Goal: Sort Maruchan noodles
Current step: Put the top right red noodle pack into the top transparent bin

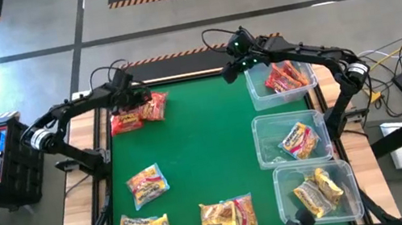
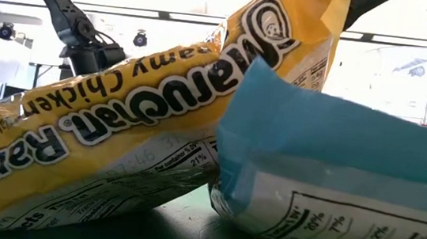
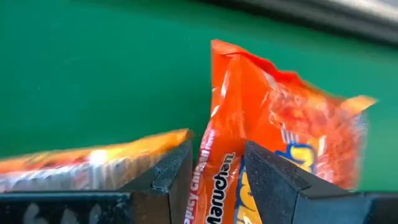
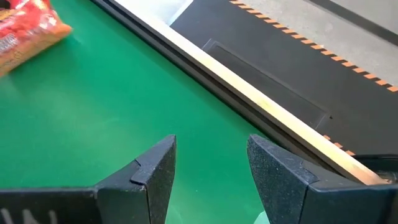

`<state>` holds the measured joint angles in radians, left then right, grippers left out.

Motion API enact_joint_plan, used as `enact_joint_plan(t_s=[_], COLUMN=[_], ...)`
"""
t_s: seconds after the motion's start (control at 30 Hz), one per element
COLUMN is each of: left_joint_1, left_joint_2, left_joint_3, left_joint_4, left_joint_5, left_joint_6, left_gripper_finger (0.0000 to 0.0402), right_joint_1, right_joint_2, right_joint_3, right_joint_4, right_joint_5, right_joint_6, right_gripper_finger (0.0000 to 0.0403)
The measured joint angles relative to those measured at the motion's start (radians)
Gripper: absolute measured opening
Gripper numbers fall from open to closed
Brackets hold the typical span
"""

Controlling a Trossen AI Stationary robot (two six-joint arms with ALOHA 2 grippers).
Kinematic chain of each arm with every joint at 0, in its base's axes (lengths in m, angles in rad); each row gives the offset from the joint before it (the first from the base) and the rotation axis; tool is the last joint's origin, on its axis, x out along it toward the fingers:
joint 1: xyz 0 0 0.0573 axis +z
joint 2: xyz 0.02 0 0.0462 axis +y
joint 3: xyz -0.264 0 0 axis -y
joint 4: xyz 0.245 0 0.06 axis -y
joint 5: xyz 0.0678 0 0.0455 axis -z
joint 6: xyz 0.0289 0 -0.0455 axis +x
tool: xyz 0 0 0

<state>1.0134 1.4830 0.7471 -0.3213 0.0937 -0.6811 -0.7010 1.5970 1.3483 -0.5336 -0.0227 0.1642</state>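
Red noodle packet [image 3: 273, 130] sits between the left hand's still-open fingers at the green surface's [image 1: 198, 145] far left, while the right hand [image 4: 211, 163] hovers open and empty beside the far bin [image 1: 257, 96].

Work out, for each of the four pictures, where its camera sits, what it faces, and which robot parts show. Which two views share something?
High view: overhead, looking down on the green table, both arms, three clear bins.
Low view: at tabletop height, blocked by a yellow noodle packet; an arm behind.
Left wrist view: the left gripper part open around a red noodle packet.
Right wrist view: the right gripper open, empty, over the table's far edge.
Shared: that red packet also shows from overhead.
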Motion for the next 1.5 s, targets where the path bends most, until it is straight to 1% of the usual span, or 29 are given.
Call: enact_joint_plan(t_s=[0.13,0.3,0.43,0.57,0.73,0.77,0.9,1.03,1.13,1.23,1.4,1.5], left_joint_1=[-0.001,-0.005,-0.014,-0.031,-0.052,-0.055,-0.055,-0.057,-0.062,-0.079,-0.137,-0.18], left_joint_2=[0.007,0.034,0.064,0.092,0.106,0.106,0.106,0.106,0.106,0.106,0.106,0.106], left_joint_3=[-0.004,-0.001,0.01,0.01,0.011,0.011,0.011,0.01,0.01,0.01,0.01,0.01], left_joint_4=[0.035,0.035,0.051,0.068,0.089,0.097,0.177,0.306,0.377,0.414,0.418,0.425], left_joint_5=[0.006,0.038,0.114,0.16,0.185,0.189,0.242,0.336,0.385,0.426,0.447,0.446], left_joint_6=[0.001,0.005,0.007,0.006,0.007,0.005,-0.01,-0.042,-0.071,-0.089,-0.099,-0.114], left_gripper_finger=[0.013,0.0129,0.0117,0.0082,0.0015,0.0008,0.0003,0.0,0.0,0.0,0.0,0.0], right_joint_1=[0.0,0.0,0.0,0.0,0.003,0.003,0.003,0.003,0.004,0.006,0.021,0.029], right_joint_2=[0.0,0.0,0.0,0.0,0.0,0.0,0.0,0.0,0.0,0.009,0.044,0.07], right_joint_3=[0.0,0.0,0.0,0.0,0.0,0.0,0.0,0.0,0.0,0.0,0.0,0.0], right_joint_4=[0.005,0.017,0.023,0.03,0.05,0.05,0.052,0.053,0.062,0.098,0.172,0.204], right_joint_5=[-0.038,-0.041,-0.041,-0.061,-0.065,-0.065,-0.065,-0.079,-0.134,-0.206,-0.299,-0.319], right_joint_6=[0.0,0.0,0.0,0.001,0.005,0.009,0.011,0.011,0.012,0.012,0.015,0.022], right_gripper_finger=[0.0187,0.0187,0.0187,0.0187,0.0187,0.0187,0.0187,0.0187,0.0187,0.0187,0.0187,0.0187])
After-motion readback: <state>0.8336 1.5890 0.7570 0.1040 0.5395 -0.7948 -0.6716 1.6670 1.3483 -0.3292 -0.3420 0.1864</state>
